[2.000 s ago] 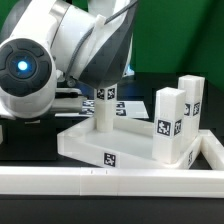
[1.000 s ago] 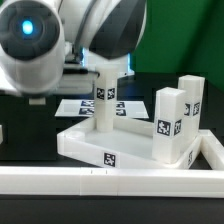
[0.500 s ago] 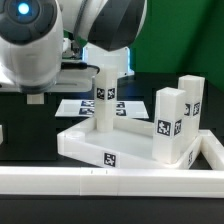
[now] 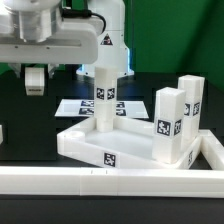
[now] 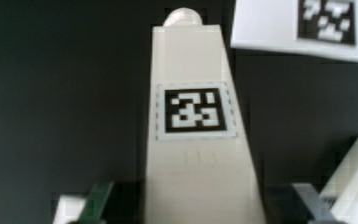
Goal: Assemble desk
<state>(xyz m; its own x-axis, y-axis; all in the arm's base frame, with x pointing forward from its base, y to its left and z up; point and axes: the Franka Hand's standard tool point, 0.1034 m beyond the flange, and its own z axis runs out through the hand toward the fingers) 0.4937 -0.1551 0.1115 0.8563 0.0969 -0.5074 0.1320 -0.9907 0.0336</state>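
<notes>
Where the exterior view takes in the whole bench, the slab [image 4: 118,143] lies flat on the black table [image 4: 30,112], its raised rim facing up. One leg [image 4: 105,98] stands upright in the slab's far socket toward the exterior view's left, and the gripper [image 4: 75,35] hangs off to the left of it, leaving the leg's top in view. Two more legs [image 4: 172,125] stand upright at the slab's corner on the exterior view's right, just beside each other. Each leg carries a black-and-white square tag; another tag sits on the slab's near wall. No tag has readable lettering — only block patterns. Behind the slab lies the marker board [image 4: 72,106], flat on the table. A long white rail [image 4: 110,180] runs across the foreground, touching or just beside the slab's near edge; I cannot tell which.

Seen from the wrist view, another leg fills the middle of the frame, tapering away from the camera to its rounded far end, with one square tag [image 5: 195,108] on its face. The gripper [image 5: 197,200] straddles the leg: a dark finger [image 5: 98,198] shows on either side, right against the leg's flanks, so the jaws look clamped on it. A corner of the marker board [image 5: 309,25] shows beyond, and part of another white piece [image 5: 354,180] sits at the frame's edge — too cropped to identify.
</notes>
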